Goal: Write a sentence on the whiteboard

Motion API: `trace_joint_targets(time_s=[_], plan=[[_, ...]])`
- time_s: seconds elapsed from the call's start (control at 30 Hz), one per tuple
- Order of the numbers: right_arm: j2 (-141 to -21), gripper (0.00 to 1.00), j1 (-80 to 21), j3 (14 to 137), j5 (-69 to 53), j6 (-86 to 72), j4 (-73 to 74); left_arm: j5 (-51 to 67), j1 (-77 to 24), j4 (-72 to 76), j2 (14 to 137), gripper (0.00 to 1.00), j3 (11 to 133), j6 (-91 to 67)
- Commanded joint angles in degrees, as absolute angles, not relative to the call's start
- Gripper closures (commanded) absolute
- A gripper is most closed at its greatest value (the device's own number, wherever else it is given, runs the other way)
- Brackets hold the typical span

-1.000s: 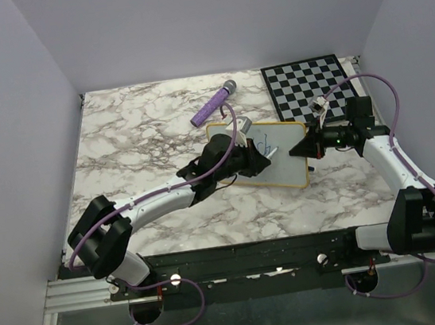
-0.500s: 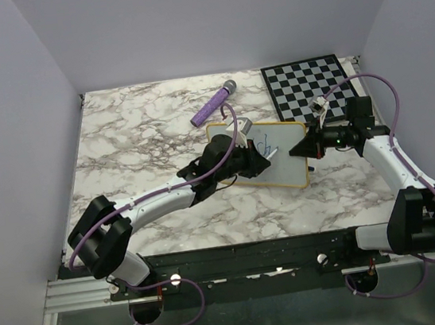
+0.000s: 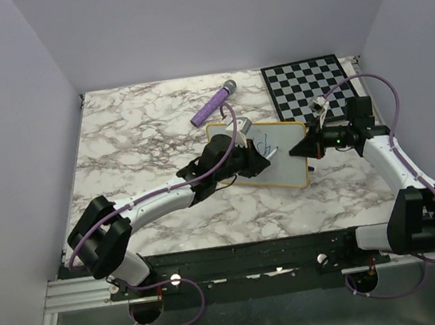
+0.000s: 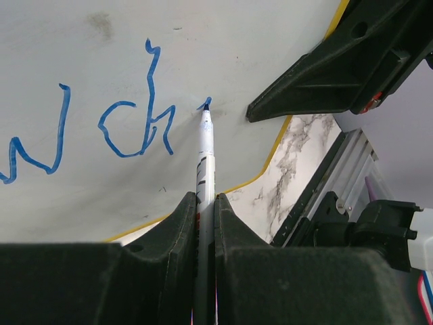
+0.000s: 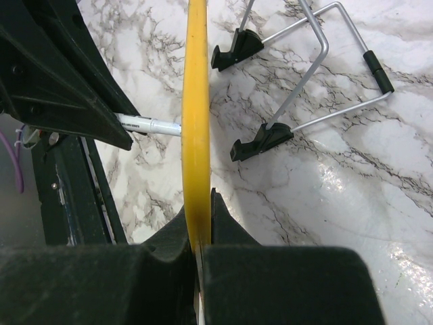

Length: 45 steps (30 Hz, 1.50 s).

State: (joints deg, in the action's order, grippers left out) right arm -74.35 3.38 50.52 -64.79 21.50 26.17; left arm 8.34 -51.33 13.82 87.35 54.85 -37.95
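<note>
The whiteboard [image 3: 288,161], white with a yellow frame, stands tilted on the marble table right of centre. My left gripper [image 3: 258,155] is shut on a white marker [image 4: 205,152]. The marker's blue tip touches the board just right of the last stroke. The sentence [image 4: 132,122] shows in the left wrist view as blue letters reading "w ch". My right gripper [image 3: 305,148] is shut on the board's yellow edge [image 5: 196,122] from the right. In the right wrist view the marker [image 5: 149,125] pokes out beyond that edge.
A purple cylinder [image 3: 212,105] lies behind the board. A black-and-white checkered board [image 3: 310,86] sits at the back right. The whiteboard's wire stand with black feet [image 5: 260,141] rests on the marble behind it. Grey walls close in left, right and back.
</note>
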Motion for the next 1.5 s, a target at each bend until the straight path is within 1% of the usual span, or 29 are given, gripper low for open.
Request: trace_joint_targets(time_s=[0.0,0.5,1.47], plan=[[-73.7,0.99,3.2,50.6,-66.0,22.7,25.8,5.2,-50.4,14.3,85.8,1.0,54.2,-38.0],[-73.7,0.99,3.2,50.6,-66.0,22.7,25.8,4.8,-49.7,12.5,85.0,1.0,53.1,-38.0],[-73.5,0.99,3.2,50.6,-65.9,22.8,25.8,10.4,-49.7,10.4,86.7,1.0,52.2,-38.1]])
